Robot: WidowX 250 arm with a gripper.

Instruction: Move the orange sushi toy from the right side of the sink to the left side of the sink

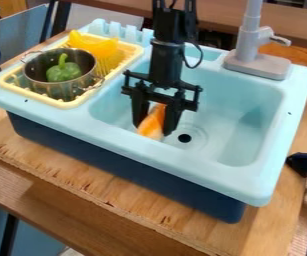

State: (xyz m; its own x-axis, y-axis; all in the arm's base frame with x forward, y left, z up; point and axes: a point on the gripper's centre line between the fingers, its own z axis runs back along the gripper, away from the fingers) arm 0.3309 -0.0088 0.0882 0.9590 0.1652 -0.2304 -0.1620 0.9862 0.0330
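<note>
The fingers of the black gripper [154,128] are clamped on an orange-and-white object [152,122], one on either side of it, with the object filling the space between them. It is a small, elongated piece, bright orange over much of its surface, with a paler, whitish part lower down; it narrows towards the top and stands at a slant (what it is meant to be, I cannot tell). Its upper end reaches up between the fingers, while its paler lower end shows at the level of their tips, pointing down. The gripper hangs over the basin [239,120] of a light blue toy sink [296,95], near the front wall, and the dark round drain [184,138] is just beside the finger on the picture's right. Behind the basin stands a grey faucet [247,42]. On the picture's left, a pale yellow dish rack [67,104] holds a metal pot [38,81] with a green toy pepper [63,72] inside, and a yellow item [95,46] lies behind the pot. The sink's dark blue base [122,170] rests on a wooden table [82,192].
</note>
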